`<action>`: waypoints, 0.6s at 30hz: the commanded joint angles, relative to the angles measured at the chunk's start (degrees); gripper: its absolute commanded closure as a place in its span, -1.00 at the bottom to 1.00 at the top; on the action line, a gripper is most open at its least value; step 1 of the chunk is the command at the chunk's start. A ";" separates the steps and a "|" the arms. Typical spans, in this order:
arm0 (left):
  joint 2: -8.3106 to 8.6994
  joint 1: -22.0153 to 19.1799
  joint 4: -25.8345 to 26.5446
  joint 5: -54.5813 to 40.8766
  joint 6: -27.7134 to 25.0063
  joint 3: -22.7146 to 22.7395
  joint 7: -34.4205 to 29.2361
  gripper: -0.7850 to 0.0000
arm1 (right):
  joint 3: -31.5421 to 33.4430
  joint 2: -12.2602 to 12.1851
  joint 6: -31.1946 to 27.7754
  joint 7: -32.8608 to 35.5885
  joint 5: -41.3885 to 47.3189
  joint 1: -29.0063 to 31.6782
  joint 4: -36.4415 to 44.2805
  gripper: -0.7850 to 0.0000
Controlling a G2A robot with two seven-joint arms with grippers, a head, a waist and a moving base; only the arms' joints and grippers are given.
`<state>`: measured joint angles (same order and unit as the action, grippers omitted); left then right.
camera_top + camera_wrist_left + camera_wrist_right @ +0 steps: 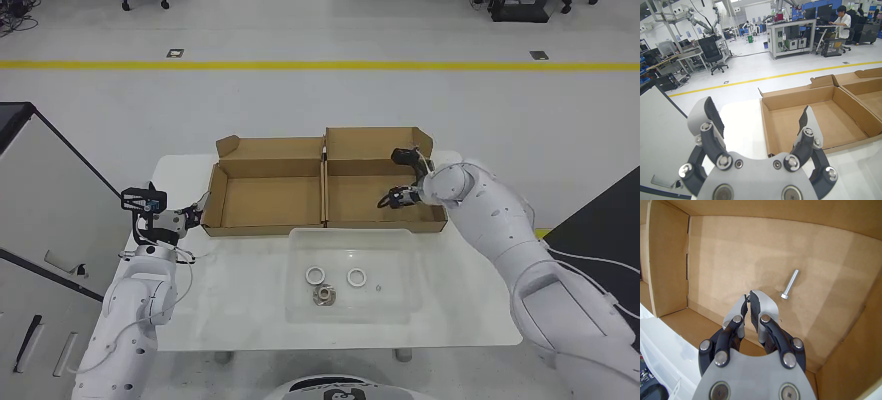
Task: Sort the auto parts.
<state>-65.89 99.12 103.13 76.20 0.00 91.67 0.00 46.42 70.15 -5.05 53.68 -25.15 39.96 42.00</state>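
Although the clear tray (395, 305) at the near edge of the table (240, 290) holds parts waiting their turn, the step in hand looks to be a drop-off farther out, in the right box (753, 256). The right gripper (747, 297) hangs over that box's floor, toward its near wall. Its fingers are pinched together on a small threaded piece (748, 298) at the very tips.

To do this well, I would part the fingers only a little and close to the floor, so the piece settles rather than bounces or rolls. It should land beside the bolt (789, 285) that lies there, not on it. The hold is shallow, so a quick swing before release could flick the piece away. The lift afterwards should go straight up, clear of the cardboard wall.

The left gripper (757, 103) sits at the table's left edge, just left of the left box (800, 121). Its fingers are wide apart and hold nothing, and it is well out of the way.

As for looks, the tray holds two white rings (316, 274) side by side and a grey metal part (325, 294) just nearer than them. The pinched piece is grey and ribbed. It is probably the end of a small screw, though too little of it shows to be sure. The bolt is bright silver, with a hex head and a threaded shank. It lies flat on the brown cardboard with its head toward the gripper.
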 commanded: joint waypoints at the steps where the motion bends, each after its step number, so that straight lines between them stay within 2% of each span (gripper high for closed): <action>1: 0.00 0.00 0.00 0.00 0.00 0.00 0.00 -1.00 | -0.09 0.13 -0.10 -0.39 -0.35 -0.19 -0.35 0.36; 9: 0.00 0.00 0.00 0.00 0.00 0.00 0.00 -1.00 | 1.06 -0.15 -2.25 -3.51 -1.75 -0.62 0.52 -0.04; 13: 0.00 0.00 0.00 0.00 0.00 0.00 0.00 -1.00 | 3.07 -1.16 -4.07 -6.43 -3.60 -0.54 3.52 0.00; 14: 0.00 0.00 0.00 0.00 0.00 0.00 0.00 -1.00 | 3.66 -1.51 -4.41 -6.84 -4.27 -0.35 4.81 -0.22; 16: 0.00 0.00 0.00 0.00 0.00 0.00 0.00 -1.00 | 5.36 -2.38 -4.82 -7.75 -5.42 0.31 7.85 -0.83; 17: 0.00 0.00 0.00 0.00 0.00 0.00 0.00 -1.00 | 6.24 -2.86 -4.93 -7.94 -6.17 0.88 9.63 -1.00; 18: 0.00 0.00 0.00 0.00 0.00 0.00 0.00 -1.00 | 7.30 -3.40 -5.19 -8.04 -6.81 1.53 11.67 -1.00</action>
<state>-65.89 99.12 103.13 76.20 0.00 91.67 0.00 52.75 67.22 -10.08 45.68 -31.40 40.93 51.76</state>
